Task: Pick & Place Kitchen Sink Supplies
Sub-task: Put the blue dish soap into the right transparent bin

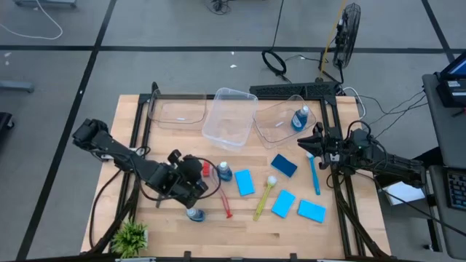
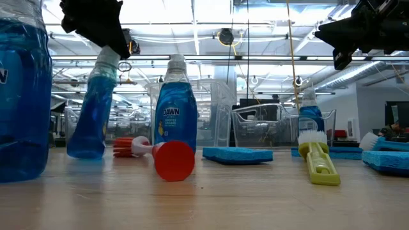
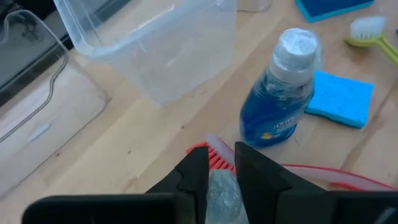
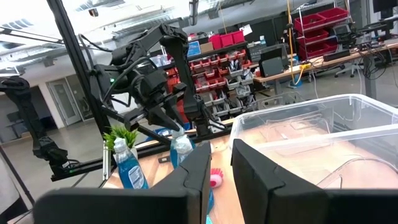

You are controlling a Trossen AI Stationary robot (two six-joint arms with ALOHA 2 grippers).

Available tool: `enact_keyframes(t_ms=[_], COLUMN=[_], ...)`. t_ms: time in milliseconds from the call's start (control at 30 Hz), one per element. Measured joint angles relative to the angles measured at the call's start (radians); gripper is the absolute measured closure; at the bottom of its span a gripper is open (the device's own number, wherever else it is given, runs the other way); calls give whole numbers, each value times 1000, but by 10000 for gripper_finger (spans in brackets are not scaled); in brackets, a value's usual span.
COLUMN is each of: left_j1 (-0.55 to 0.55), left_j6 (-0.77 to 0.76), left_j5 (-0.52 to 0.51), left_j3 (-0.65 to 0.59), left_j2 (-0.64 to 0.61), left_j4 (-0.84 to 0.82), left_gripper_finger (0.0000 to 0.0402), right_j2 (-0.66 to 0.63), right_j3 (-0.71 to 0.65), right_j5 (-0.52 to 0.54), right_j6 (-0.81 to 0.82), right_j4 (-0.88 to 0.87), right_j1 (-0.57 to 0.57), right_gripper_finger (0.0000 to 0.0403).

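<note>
Left gripper (image 1: 195, 182) is clamped on the cap of a tilted soap bottle (image 2: 89, 118), gripping it right at the neck — the low view shows that bottle leaning under the dark fingers, base on or just off the wood; I can't tell which. Over on the far side, the right gripper (image 1: 314, 142) hangs in the air near the right-hand clear bin (image 1: 273, 120), fingers narrow with a slim gap and nothing between them.

Score so far, by my reading: one bottle (image 1: 300, 116) is already sitting in that right-hand bin. Everything else is out on the table (image 1: 218, 233) — an upright Dawn bottle (image 1: 223, 172), another bottle (image 1: 194, 213) near the front edge, four blue sponges (image 1: 284, 166) scattered mid-right, the red brush (image 1: 218, 189), the yellow brush (image 1: 263, 196), the blue brush (image 1: 314, 173). A grey handle, likely a brush's, shows under the left arm. Early days, then.

Room to move? The middle bin (image 1: 229, 116) and the left bin (image 1: 178, 109) sit open and empty along the back. The upright Dawn bottle and the red brush sit just beside the left gripper, so a careless swing could topple that bottle. The green plant (image 1: 131, 236) hugs the front-left corner, near the left arm's elbow.
</note>
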Motion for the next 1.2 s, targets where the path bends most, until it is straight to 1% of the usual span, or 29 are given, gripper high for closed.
enact_keyframes(t_ms=[233,467,933,1033,1200], left_j1=[-11,-24,-28,-28,-28], left_j6=[-23,-37,-25,-49,-136], left_j5=[23,26,29,49,93], left_j3=[-1,-1,-1,-1,-1], left_j2=[-13,-13,-123,-144,-177], left_j4=[-23,-28,-40,-45,-54], left_gripper_finger=[309,309,309,309,309], right_j2=[0,0,0,0,0], right_j3=[0,0,0,0,0], right_j5=[0,0,0,0,0], right_j6=[0,3,3,3,-8], right_j4=[0,0,0,0,0], right_j1=[0,0,0,0,0], right_gripper_finger=[348,348,348,348,348])
